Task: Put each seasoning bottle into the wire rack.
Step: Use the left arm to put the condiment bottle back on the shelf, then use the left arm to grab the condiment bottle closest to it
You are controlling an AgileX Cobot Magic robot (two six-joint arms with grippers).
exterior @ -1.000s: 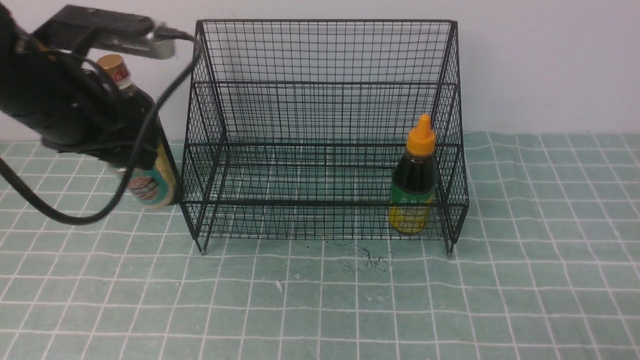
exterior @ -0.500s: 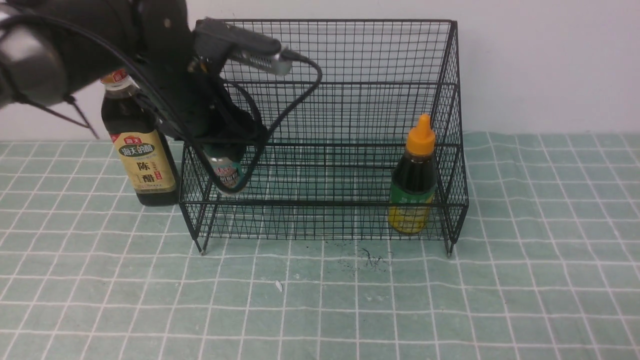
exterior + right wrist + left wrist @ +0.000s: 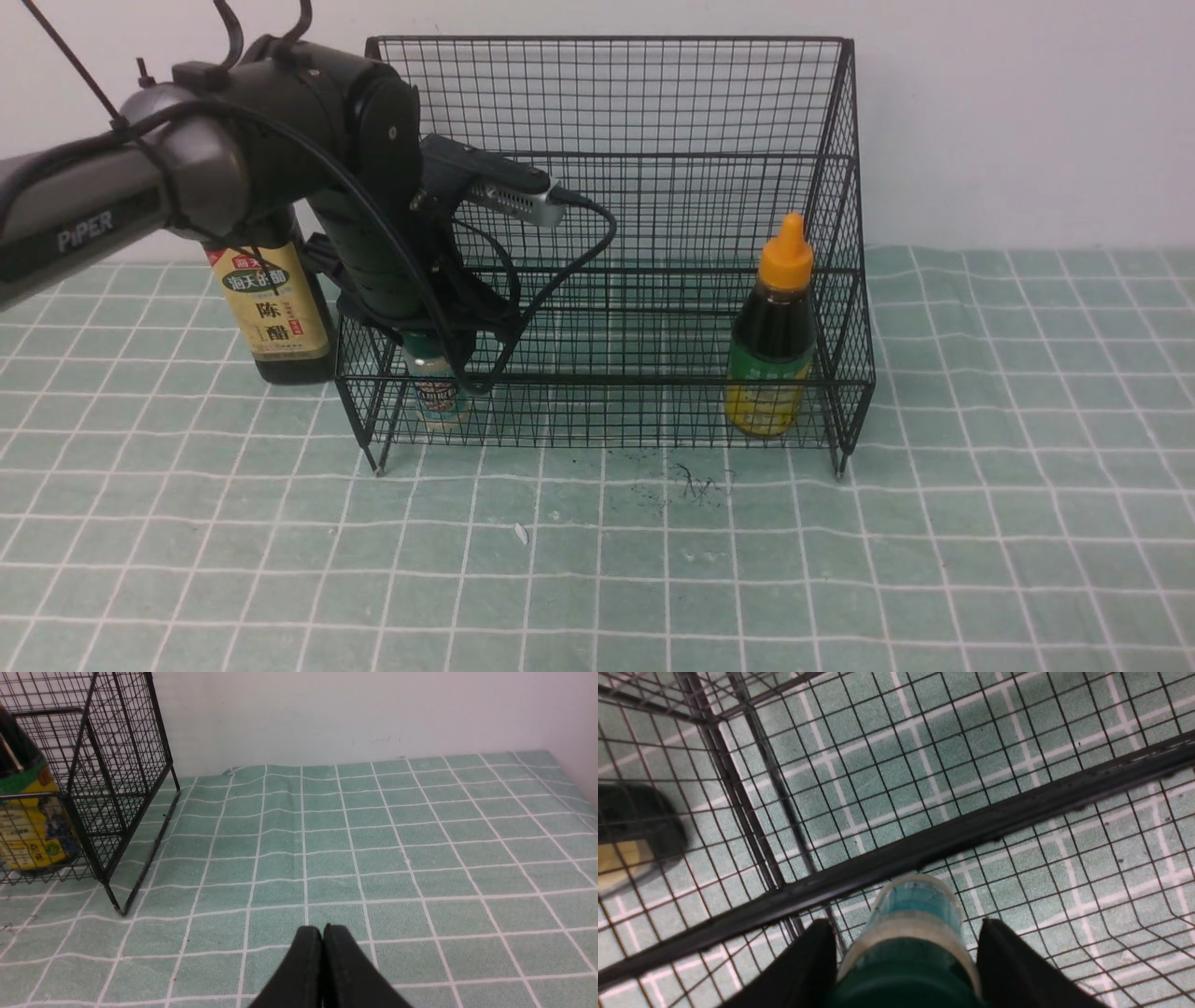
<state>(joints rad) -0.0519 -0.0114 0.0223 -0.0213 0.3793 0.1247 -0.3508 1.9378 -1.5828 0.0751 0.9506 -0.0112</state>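
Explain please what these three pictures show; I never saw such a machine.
This is a robot with two arms, each ending in a two-finger gripper. One picture looks forward from between the arms; the others come from wrist cameras. On the green checked cloth stands a black wire rack, an orange-nozzled bottle in its lower tier, a tall vinegar bottle outside its left end. The left gripper straddles a green-lidded shaker in that tier; gripping or not, I cannot tell. The right gripper is shut, empty.

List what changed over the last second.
The left gripper carried the green-lidded shaker from beside the vinegar bottle rightward into the wire rack and down to the left end of its lower tier. Whether it has let go is unclear. The vinegar bottle, the orange-nozzle bottle and the rack stayed put.
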